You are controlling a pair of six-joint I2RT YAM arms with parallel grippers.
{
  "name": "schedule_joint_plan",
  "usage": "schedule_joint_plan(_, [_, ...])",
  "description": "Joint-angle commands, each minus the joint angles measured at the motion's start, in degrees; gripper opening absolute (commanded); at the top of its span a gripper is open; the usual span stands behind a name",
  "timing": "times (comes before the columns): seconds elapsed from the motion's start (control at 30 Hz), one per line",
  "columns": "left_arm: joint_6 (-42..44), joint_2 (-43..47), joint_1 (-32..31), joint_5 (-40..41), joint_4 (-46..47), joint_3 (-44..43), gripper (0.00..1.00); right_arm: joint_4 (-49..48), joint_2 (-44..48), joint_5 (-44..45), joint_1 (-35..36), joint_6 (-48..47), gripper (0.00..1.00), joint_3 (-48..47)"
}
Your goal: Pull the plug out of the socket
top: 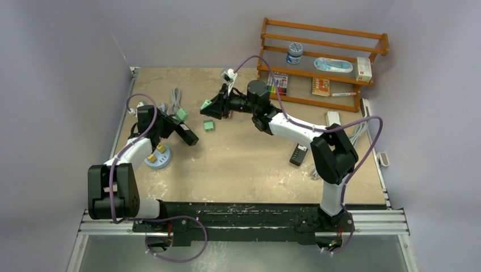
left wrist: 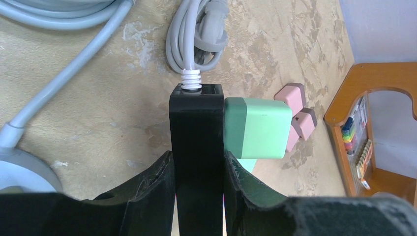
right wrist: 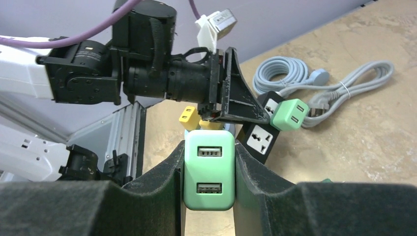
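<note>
Gripping the black socket (left wrist: 196,128) between the fingers of the left gripper (left wrist: 199,160), pressing a pad against each long side and closing only as far as its width allows. Letting the socket's end stick out past the fingertips, trailing a white strain relief and a grey cord (left wrist: 194,34) from that far end. Carrying a green plug (left wrist: 255,128) on the socket face just beyond the right-hand finger, seated flush against the socket. Pointing toward three pink blocks (left wrist: 297,113) lying close together on the table (left wrist: 98,108), beyond the fingertips and to the right of the plug. Showing a wooden shelf (left wrist: 344,118) farther right.

Pinching a green charger (right wrist: 208,187) between the fingers of the right gripper (right wrist: 208,150), squeezing in tight on its two sides and turning its two USB ports toward the wrist camera. Holding the charger clear of the table and apart from the socket, plugged into nothing. Facing the left gripper just beyond the fingertips, with socket and plug up and to the right of them. Looking onto coiled grey cables (right wrist: 295,78) farther off to the right.
</note>
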State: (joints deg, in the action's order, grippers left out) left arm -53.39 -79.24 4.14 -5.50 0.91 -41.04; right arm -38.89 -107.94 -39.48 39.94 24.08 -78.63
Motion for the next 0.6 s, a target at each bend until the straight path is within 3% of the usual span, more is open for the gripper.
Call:
schedule_joint_plan(0.0, [2.19,3.53,0.82,0.38,3.08,-2.91,0.00,0.93,1.34,3.41,-0.58,1.13,0.00,-0.99])
schedule_joint_plan(0.57, [3.24,4.87,1.43,-2.54,6.41,-2.64,0.00,10.36,-2.26,9.11,-1.59,0.28,0.00,-1.59])
